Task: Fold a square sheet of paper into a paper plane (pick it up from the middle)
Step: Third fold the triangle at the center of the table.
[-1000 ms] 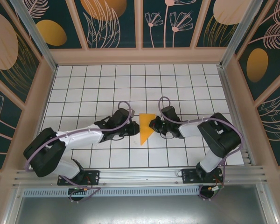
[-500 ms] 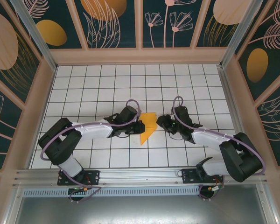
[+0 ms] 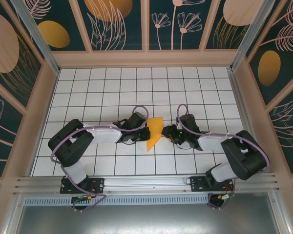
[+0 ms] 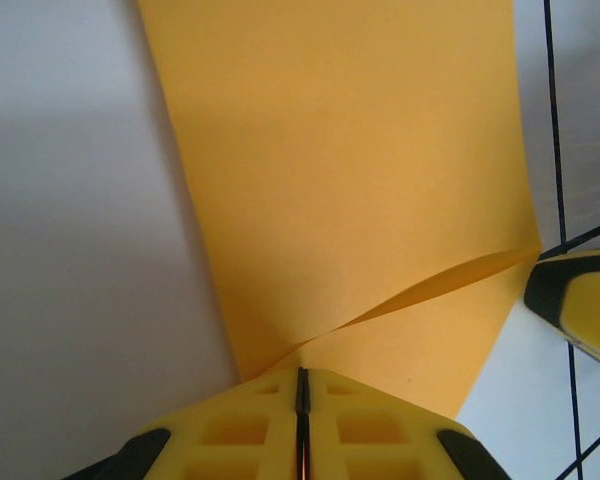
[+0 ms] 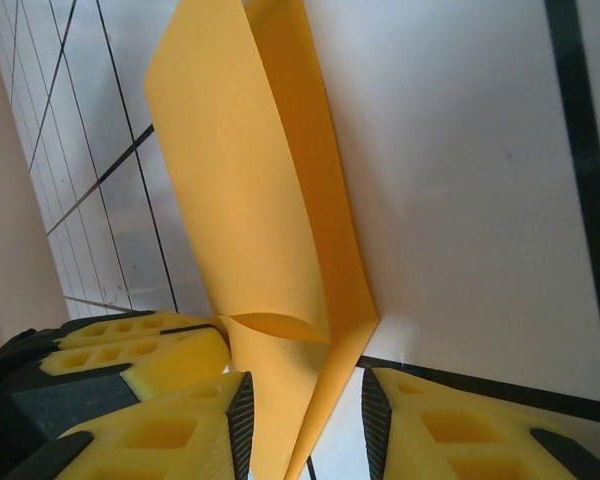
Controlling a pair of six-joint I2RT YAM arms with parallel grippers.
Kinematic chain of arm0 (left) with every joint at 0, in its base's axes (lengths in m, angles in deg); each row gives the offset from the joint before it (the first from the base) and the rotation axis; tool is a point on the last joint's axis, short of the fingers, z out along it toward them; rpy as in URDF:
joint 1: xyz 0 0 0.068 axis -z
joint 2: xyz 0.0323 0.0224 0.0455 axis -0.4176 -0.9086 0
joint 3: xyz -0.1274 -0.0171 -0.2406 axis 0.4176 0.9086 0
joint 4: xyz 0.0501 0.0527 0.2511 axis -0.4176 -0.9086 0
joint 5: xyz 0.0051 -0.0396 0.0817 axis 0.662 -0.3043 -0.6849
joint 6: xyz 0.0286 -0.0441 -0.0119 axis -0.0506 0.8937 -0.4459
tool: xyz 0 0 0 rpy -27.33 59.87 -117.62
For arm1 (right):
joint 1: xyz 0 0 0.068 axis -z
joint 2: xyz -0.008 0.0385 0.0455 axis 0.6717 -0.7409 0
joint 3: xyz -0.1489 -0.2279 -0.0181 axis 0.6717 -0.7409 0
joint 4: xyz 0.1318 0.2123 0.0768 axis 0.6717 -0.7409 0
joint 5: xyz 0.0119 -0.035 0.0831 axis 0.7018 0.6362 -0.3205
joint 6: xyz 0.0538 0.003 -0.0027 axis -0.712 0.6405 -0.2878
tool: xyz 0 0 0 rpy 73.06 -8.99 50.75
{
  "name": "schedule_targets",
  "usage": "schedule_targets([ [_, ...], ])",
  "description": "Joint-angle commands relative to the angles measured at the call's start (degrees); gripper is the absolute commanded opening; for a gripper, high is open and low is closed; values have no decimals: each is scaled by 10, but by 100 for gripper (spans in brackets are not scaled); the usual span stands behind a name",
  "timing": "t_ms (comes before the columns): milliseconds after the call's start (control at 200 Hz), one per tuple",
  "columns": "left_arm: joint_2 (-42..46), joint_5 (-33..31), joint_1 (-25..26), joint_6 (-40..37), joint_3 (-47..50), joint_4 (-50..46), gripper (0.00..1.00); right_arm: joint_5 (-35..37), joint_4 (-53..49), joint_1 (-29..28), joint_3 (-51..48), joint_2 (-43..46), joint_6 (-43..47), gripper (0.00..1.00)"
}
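Note:
The square sheet of paper [image 3: 154, 132], orange-yellow and folded into a shape with its point toward the near side, lies on the white grid table between both arms. My left gripper [image 3: 145, 132] is shut and rests on its left part; in the left wrist view the closed fingertips press on the paper [image 4: 350, 180] where a loose flap lifts. My right gripper [image 3: 168, 132] stands open at the sheet's right side. In the right wrist view its jaws [image 5: 305, 420] straddle the folded edge of the paper [image 5: 250, 200] without pressing it. The left gripper's yellow fingers [image 5: 140, 355] show just beyond.
The white grid table [image 3: 112, 87] is walled by a wooden frame [image 3: 49, 97] with dark leafy panels. An aluminium rail [image 3: 146, 185] runs along the near edge by the arm bases. Open tiles stretch behind and to either side of the paper.
The right gripper has let go of the paper, opened, and now sits with its jaws around the right edge. The left arm has reached further right, and come down closed onto the paper's left part.

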Motion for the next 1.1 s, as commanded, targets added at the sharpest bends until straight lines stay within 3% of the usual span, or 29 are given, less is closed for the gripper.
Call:
schedule_targets([
  [0,-12,-9,0,-12,-8,-6,10,-23,38,-8,9,-18,-9,37],
  [510,-14,-2,1,-18,-7,-7,12,-47,69,-22,48,-74,16,32],
  [741,35,-22,1,-20,8,5,16,-59,70,-22,62,-104,45,30],
  [1096,176,-95,1,-7,72,13,23,-22,128,-43,57,-129,-30,11],
])
